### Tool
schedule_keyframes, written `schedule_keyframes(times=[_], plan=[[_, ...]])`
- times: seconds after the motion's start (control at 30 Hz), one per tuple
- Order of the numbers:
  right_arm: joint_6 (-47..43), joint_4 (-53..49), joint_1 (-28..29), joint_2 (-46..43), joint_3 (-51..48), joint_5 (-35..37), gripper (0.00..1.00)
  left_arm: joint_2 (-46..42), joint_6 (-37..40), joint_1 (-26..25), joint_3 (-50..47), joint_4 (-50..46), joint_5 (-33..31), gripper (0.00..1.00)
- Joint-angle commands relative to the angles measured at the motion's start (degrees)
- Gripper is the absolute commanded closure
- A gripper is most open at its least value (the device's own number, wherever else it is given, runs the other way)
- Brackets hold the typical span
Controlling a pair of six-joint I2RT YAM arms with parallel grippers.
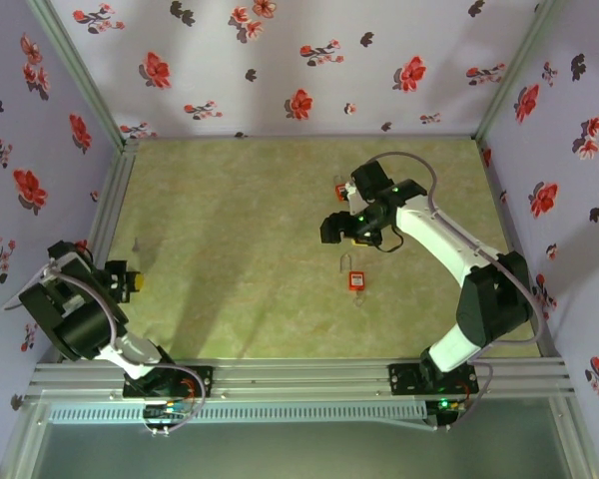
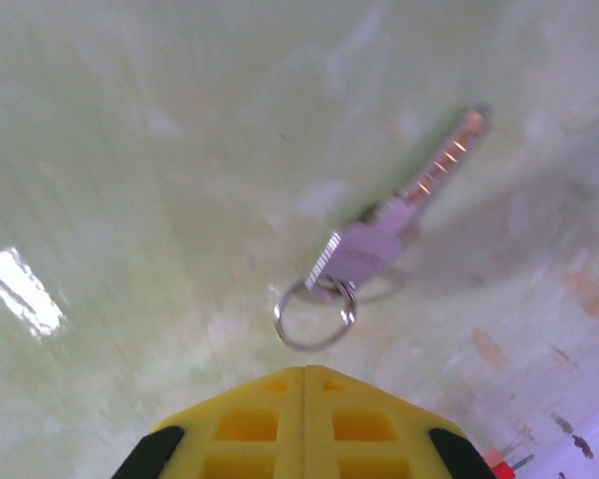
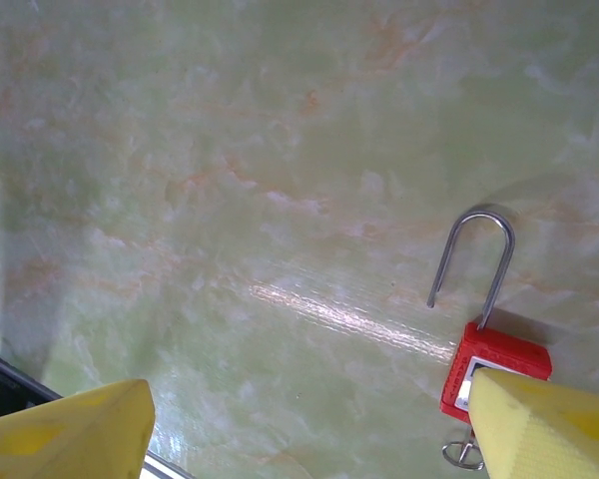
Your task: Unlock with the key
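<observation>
The key (image 2: pixel 379 235) lies flat on the desk (image 1: pixel 230 249) at the left side, its split ring (image 2: pixel 314 314) towards the left end effector (image 2: pixel 302 419), which hangs just short of it with its yellow fingers (image 2: pixel 250 429) pressed together on nothing. The padlock (image 3: pixel 494 364) lies flat, well apart from the key, near the middle right of the desk. The right end effector (image 3: pixel 309 439) is above it with its fingers spread wide, one of them overlapping the red body in the wrist view. Judged step: picking up the key. To do it well, the left fingers should part before descending, straddle the broad bow rather than the thin blade or the loose ring, and close square, so that the blade projects straight for insertion. A flat key on a smooth surface is likely to skid or pivot under a one-sided touch. The right end effector appears placed to steady the lock body and should leave the keyway end free. The shackle (image 3: pixel 474 259) is open, as one leg stops short of the body. A small ring (image 3: pixel 462 454) shows at the body's lower edge, cut off by the finger and the frame edge, and what it hangs from is hidden. A small red item (image 1: pixel 341 190) behind the right wrist is a second padlock. The key's teeth are blurred.
</observation>
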Motion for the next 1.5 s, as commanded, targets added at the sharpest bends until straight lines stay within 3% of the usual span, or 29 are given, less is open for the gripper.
schedule_keyframes(times=[0.0,0.27,0.37,0.53,0.7,0.97,1.47], plan=[[0.2,0.5,-0.5,0.3,1.6,-1.0,0.18,-3.8,4.0,-0.9,-0.4,-4.0,1.3,1.0],[0.6,1.2,-0.5,0.4,1.8,-1.4,0.18,-12.7,3.5,-2.8,-3.3,-7.6,-1.6,0.98],[0.8,1.4,-0.5,0.3,1.4,-1.7,0.18,-13.2,1.8,-2.6,-4.7,-4.8,-2.5,0.7],[0.9,1.5,-0.5,-0.7,0.1,-1.7,0.18,-8.7,0.2,-2.2,-3.5,-2.4,-4.3,0.55],[0.9,1.3,-0.5,-1.5,-0.8,-1.7,0.17,-3.8,-2.1,-2.0,-1.5,1.3,-5.4,0.52],[1.2,1.7,-0.5,-2.1,-2.1,-1.3,0.18,1.8,3.6,-2.3,6.3,-3.4,-9.8,0.52],[1.7,2.1,-0.5,0.1,-0.7,-2.2,0.18,12.7,12.5,-9.1,15.8,-11.3,-16.6,0.49]])
